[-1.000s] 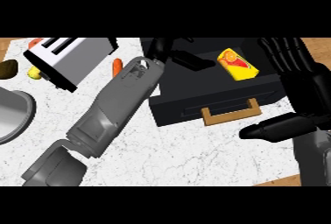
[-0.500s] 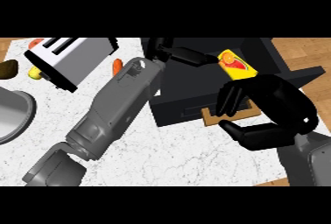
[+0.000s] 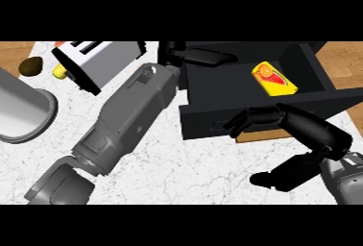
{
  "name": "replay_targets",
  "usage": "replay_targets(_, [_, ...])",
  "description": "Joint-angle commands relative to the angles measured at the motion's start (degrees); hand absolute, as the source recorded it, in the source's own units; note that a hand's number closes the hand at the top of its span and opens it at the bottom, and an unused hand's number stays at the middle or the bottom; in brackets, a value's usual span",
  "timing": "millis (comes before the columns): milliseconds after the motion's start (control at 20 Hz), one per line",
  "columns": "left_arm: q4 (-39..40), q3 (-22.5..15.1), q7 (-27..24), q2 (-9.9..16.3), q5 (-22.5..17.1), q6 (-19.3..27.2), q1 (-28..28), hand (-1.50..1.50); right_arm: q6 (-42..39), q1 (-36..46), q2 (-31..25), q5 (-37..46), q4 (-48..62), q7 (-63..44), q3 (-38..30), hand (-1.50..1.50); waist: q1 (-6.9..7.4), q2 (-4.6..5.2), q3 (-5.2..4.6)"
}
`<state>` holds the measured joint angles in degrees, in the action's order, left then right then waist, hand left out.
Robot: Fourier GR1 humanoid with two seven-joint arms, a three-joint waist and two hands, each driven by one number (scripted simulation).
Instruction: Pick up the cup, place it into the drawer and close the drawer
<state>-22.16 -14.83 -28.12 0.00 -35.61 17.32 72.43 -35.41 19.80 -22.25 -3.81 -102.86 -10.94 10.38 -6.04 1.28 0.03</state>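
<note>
From the head view, a black drawer [image 3: 212, 103] stands open in the upper right of the frame, and the yellow cup [image 3: 273, 79] with a red-and-orange print lies inside it toward the right. The right robot hand [image 3: 312, 132], at the lower right, curls its fingers [image 3: 251, 117] over the drawer's front edge just above the tan handle [image 3: 259, 136], thumb spread below over the white marbled bench [image 3: 191, 168]. The left robot hand [image 3: 202, 56] reaches in from the lower left to the drawer's upper left corner; its fingers look fairly straight and hold nothing. A toaster [image 3: 96, 55] and a steel pot [image 3: 21, 113] sit at the upper left.
</note>
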Motion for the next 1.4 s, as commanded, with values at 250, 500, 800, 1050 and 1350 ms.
replay_targets(250, [-1.4, 1.4, -3.3, 0.0, -2.0, -2.2, -3.6, -1.50, 11.4, -5.1, 1.3, 25.7, 13.2, 10.7, 7.8, -1.50, 5.85, -0.83, 0.04])
replay_targets(500, [-5.2, 1.5, -6.6, 0.0, -2.1, -4.4, -10.2, -1.50, 13.4, 2.1, 3.1, 31.6, 31.3, 17.0, 11.1, -1.50, 8.48, -0.86, 0.04])
replay_targets(800, [-9.1, 2.1, -4.1, 4.6, -2.7, -8.3, -13.7, -1.50, 20.7, 10.5, 4.9, 35.1, 53.9, 26.8, 7.6, 1.50, 10.76, -0.32, 0.16])
replay_targets(1050, [-13.7, 1.7, -2.2, 7.0, -2.9, -10.3, -16.1, -1.50, 23.8, 18.7, 4.9, 32.1, 64.1, 33.0, 0.6, 1.50, 12.48, -0.09, 0.24])
replay_targets(1350, [-16.9, 0.9, -0.4, 8.6, -3.3, -12.6, -20.4, -1.50, 26.3, 28.9, 1.6, 29.6, 72.1, 33.9, -6.7, 1.50, 15.35, 0.56, 0.32])
